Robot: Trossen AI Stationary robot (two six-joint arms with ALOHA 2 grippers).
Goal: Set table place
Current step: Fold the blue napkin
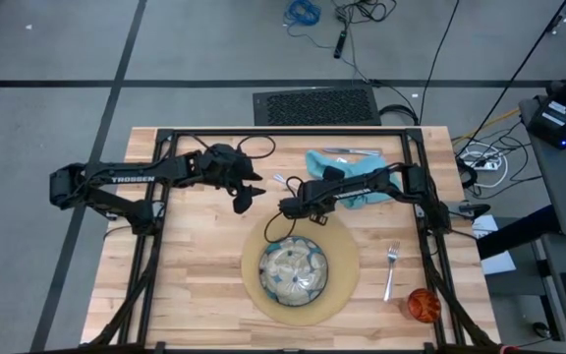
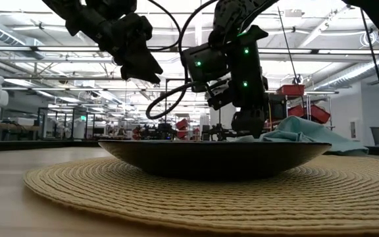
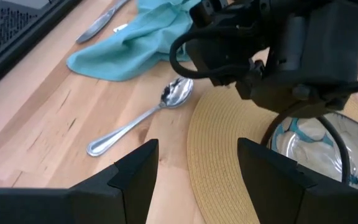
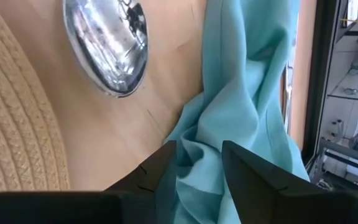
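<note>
Silver and glossy, the spoon (image 3: 143, 118) lies flat on the pale plank table (image 1: 195, 285), its long axis slanting, bowl toward the crumpled teal napkin (image 1: 357, 177), handle toward the left arm. It sits just beyond the woven tan placemat (image 1: 347, 261) carrying the round green-patterned bowl (image 1: 296, 273). The right gripper (image 4: 194, 163) hangs low beside the spoon's bowl, fingers parted over napkin folds, grasping nothing. The left gripper (image 3: 197, 171) hovers nearby, spread and empty.

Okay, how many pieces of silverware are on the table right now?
3: a spoon beside the placemat, a fork on its other side, a knife behind the napkin. More may be hidden.
</note>
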